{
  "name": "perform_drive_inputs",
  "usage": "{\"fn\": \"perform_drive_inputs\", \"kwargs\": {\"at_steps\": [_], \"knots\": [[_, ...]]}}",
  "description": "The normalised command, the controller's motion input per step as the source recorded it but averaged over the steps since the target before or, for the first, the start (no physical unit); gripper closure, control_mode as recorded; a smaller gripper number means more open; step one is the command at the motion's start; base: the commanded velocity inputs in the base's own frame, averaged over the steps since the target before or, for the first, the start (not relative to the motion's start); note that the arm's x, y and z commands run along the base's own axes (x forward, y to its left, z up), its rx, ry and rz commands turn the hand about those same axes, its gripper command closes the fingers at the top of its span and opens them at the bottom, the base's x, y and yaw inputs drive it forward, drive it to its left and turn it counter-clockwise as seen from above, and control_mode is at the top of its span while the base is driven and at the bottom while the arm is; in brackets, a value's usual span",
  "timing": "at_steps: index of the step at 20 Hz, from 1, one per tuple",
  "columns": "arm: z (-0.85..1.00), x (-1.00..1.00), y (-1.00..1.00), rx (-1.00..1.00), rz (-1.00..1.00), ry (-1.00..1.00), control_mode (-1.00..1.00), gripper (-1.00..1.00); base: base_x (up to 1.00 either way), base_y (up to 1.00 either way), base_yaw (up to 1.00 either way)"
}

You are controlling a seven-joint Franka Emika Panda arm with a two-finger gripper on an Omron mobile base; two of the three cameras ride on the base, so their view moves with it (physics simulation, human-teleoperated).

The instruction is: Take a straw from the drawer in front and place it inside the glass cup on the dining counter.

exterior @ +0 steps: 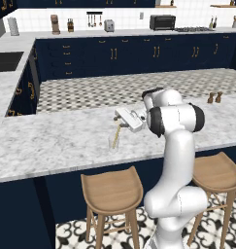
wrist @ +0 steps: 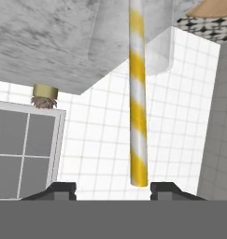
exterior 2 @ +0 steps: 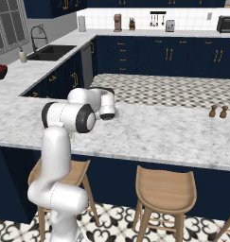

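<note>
Dark fingertips of the two-finger gripper are spread, clear of the yellow-and-white striped straw. It is stood in the clear glass cup on the marbled dining counter, near its front edge, with open top around.

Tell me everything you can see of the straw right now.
The straw is a thin straight stick, striped yellow and white in the hand view, pale tan from the left base view. It stands nearly upright, leaning slightly, with its lower end in the glass cup on the dining counter. Its upper end sits between the fingertips of the gripper, whose jaws stand apart on either side, not touching it.
</note>
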Motion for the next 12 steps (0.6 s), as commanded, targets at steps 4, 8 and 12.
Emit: {"fn": "perform_drive_inputs", "kwargs": {"at_steps": [4,8,12], "knots": [[0.08,0.00,0.00,0.00,0.00,0.00,-1.00,-1.00,0.00,0.00,0.00],[0.37,-0.03,0.00,0.00,0.00,0.00,-1.00,-1.00,0.00,0.00,0.00],[0.53,-0.19,0.00,0.00,0.00,-0.01,-1.00,-1.00,0.00,0.00,0.00]]}}
